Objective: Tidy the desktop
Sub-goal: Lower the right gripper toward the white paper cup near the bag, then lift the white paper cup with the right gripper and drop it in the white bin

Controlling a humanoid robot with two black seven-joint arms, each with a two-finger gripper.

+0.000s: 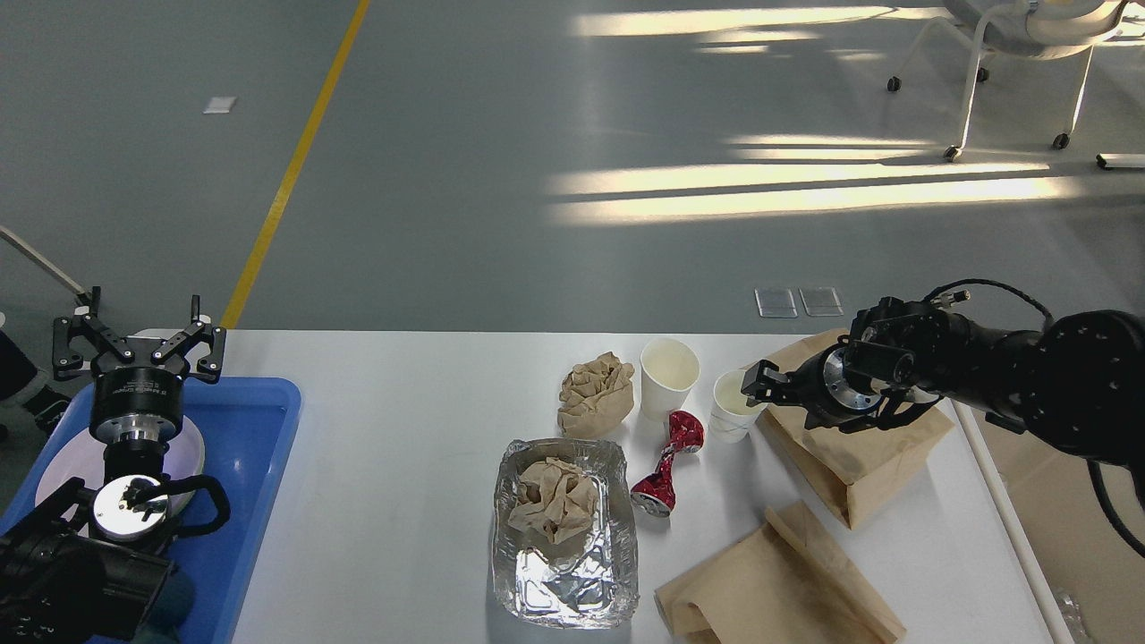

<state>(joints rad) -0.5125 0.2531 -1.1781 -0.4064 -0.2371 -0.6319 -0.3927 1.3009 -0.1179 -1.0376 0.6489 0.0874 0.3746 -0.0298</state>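
Note:
The white desktop (402, 429) carries litter. A small white paper cup (732, 419) stands beside a taller white cup (667, 377). A crushed red can (666, 465) lies in front of them. My right gripper (760, 386) reaches in from the right, its fingertips at the small cup's right rim; side-on, its fingers cannot be told apart. A crumpled brown paper ball (597, 394) sits left of the cups. A foil tray (572, 581) holds another paper ball (555, 499). My left gripper (143, 313) stands open over the blue tray (250, 465), holding nothing.
A brown paper bag (859, 452) lies on its side under my right wrist. A flattened brown bag (778, 590) lies at the front. A white bin (1064, 501) sits off the table's right edge. A white plate (63, 458) lies in the blue tray.

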